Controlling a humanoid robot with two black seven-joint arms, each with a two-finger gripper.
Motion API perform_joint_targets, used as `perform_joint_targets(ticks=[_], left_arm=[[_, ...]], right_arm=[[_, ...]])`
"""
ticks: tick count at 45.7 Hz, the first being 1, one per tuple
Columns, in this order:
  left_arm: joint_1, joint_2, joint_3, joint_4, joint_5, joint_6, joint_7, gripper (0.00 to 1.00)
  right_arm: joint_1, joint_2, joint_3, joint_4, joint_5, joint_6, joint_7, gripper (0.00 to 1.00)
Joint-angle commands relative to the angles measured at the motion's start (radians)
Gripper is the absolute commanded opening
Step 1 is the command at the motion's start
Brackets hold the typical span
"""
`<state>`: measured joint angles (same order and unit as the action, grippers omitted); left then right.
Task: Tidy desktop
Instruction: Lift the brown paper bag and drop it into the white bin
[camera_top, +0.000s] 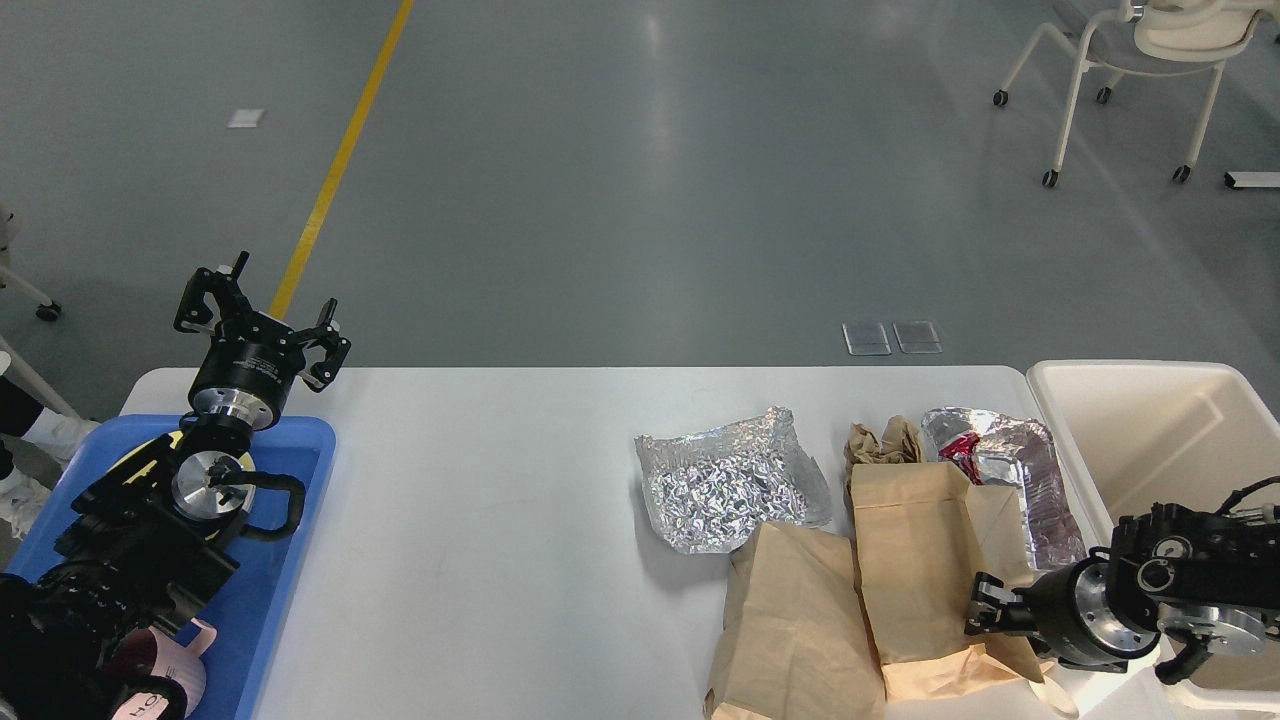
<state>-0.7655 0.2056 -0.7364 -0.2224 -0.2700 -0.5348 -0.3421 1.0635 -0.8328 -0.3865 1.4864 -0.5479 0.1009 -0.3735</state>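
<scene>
Moving low over the counter (480, 520), the right tool (985, 612) touches a paper bag (915, 560); its grip cannot be told. The left tool (262, 318), fingers spread, hangs above the counter's far-left corner and tray (290, 560).

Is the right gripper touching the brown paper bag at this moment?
Yes. In the head view the right gripper overlaps the near right edge of the brown paper bag, and the bag has shifted from where it lay before.
</scene>
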Motion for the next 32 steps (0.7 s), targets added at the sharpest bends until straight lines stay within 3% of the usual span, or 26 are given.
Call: perform_joint_targets(ticks=[1,26,32], left_arm=[[0.0,0.0,0.0,0.0,0.0,0.001,0.0,1.0],[0.0,0.0,0.0,0.0,0.0,0.001,0.0,0.99],[0.0,0.0,0.0,0.0,0.0,-0.001,0.0,1.0]], right_arm=[[-0.079,0.027,0.054,-0.047,-0.001,0.0,0.01,0.0],[-0.059,0.018,0.064,-0.037,-0.044,0.022,0.01,0.0],[0.009,-0.051,0.063,0.024,-0.041,0.108,0.01,0.0]])
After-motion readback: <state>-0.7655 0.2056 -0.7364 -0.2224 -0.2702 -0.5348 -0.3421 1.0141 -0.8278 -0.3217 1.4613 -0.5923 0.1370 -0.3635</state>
